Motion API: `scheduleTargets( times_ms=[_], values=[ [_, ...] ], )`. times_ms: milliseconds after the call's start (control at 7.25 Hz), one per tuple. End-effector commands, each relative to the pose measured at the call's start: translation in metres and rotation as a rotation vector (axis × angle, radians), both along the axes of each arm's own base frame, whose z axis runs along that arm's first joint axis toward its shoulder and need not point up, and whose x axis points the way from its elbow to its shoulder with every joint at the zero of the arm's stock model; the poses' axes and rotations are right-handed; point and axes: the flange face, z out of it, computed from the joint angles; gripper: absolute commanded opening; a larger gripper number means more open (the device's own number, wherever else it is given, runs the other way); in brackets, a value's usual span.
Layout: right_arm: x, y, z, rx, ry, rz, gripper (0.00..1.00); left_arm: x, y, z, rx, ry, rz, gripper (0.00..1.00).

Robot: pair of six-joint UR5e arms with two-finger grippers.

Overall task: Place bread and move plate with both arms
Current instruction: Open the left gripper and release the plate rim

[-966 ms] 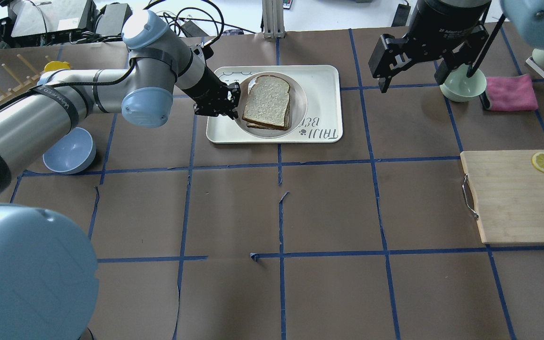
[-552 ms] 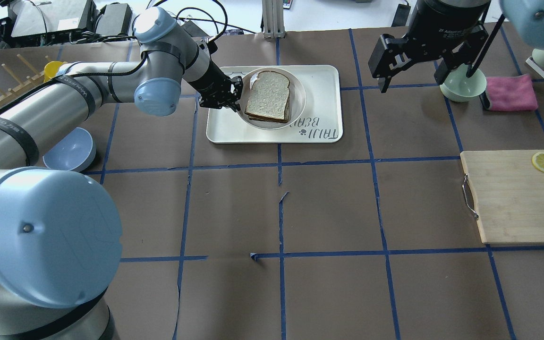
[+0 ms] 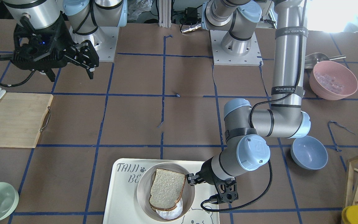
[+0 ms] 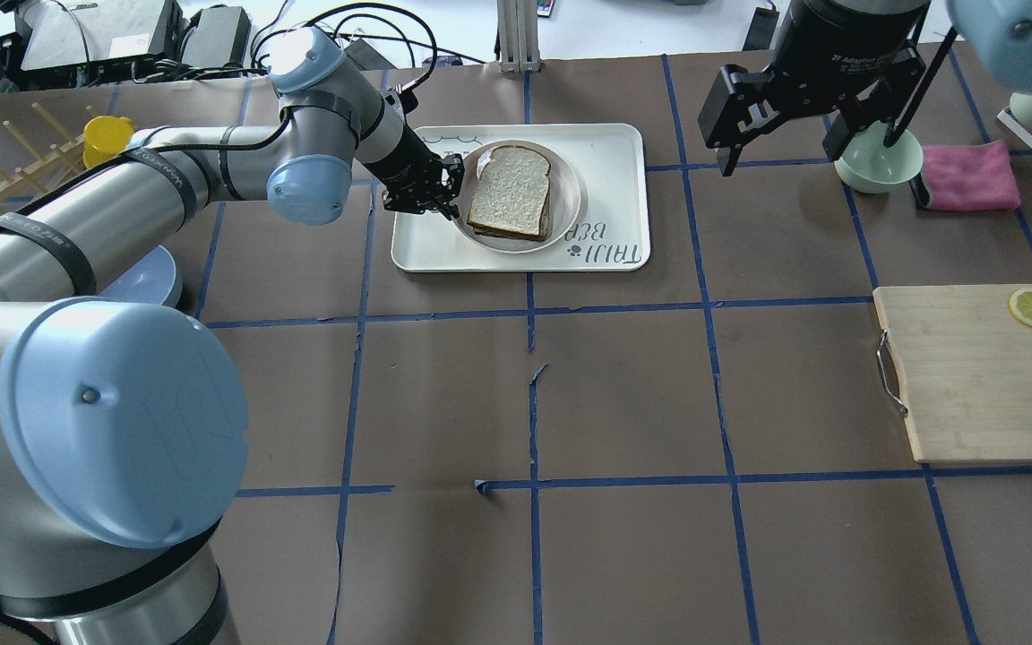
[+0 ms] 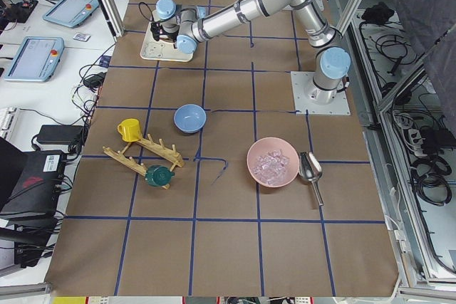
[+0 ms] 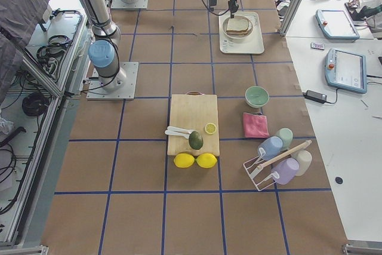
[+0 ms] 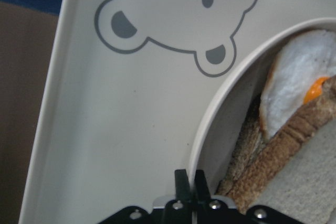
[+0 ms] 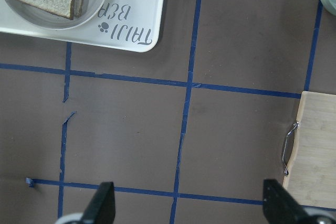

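Left wrist-mounted view: black left gripper (image 7: pixel 189 181) clamped on the raised rim of the round cream-white plate (image 7: pixel 211 121), its body mostly cut off below. On the plate, pale bread slice (image 4: pixel 509 190) with brown crust, hiding most of a fried egg (image 7: pixel 286 95). Plate within the rectangular white bear-print tray (image 4: pixel 614 161). Black right gripper (image 8: pixel 191 208) spread wide above the brown table (image 8: pixel 236 129), holding nothing.

Smooth matt plate (image 4: pixel 572 193), porous bread (image 4: pixel 509 190) (dry, rough).
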Motion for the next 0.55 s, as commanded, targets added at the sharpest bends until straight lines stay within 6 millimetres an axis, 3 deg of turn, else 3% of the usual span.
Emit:
scheduleTargets(
  times_ms=[0, 138, 414],
  values=[
    [0.0, 0.0, 0.0, -0.001, 0.001, 0.0, 1.0, 0.0, 0.004, 0.01, -0.009, -0.008, 0.003, 0.98],
    [0.0, 0.0, 0.0, 0.0, 0.002, 0.0, 1.0, 0.001, 0.007, 0.028, -0.02, -0.008, 0.003, 1.0],
    [0.0, 0.0, 0.0, 0.0, 0.0, 0.0, 1.0, 0.001, 0.023, 0.082, -0.006, -0.01, -0.001, 1.0]
  ],
)
